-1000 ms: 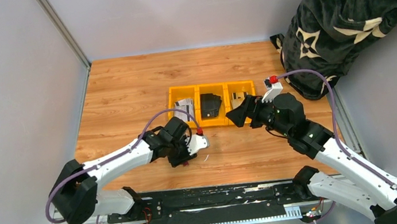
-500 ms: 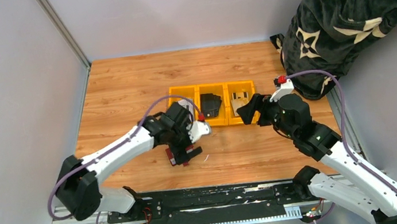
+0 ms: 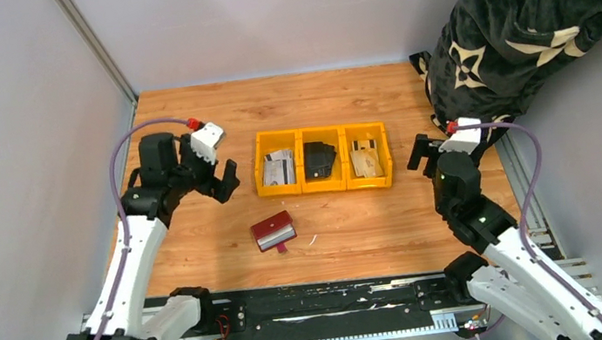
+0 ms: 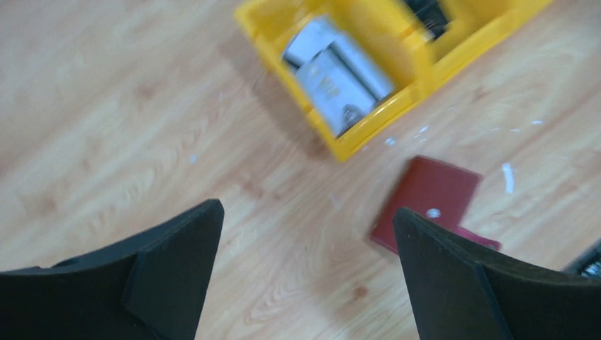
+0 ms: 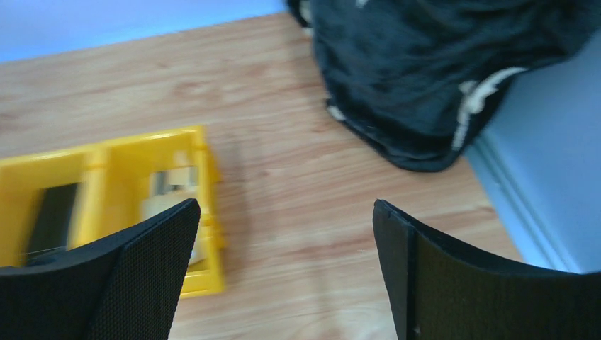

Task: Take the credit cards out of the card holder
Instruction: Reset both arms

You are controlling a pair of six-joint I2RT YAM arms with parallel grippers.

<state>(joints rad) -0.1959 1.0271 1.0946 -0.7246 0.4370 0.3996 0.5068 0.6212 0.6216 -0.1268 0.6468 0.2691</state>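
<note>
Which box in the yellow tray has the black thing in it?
The middle compartment holds the black item; white-grey cards fill the box left of it, tan cards the box right of it.

L arm (image 3: pixel 127 246) raised, jaws apart, R arm (image 3: pixel 519 251) raised, jaws apart, both empty

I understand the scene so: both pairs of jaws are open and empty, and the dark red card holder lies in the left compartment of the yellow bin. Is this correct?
Not the place. The card holder lies on the wooden table, outside the yellow bin, on its near side; the top external view shows it. Both pairs of jaws are open and empty.
</note>
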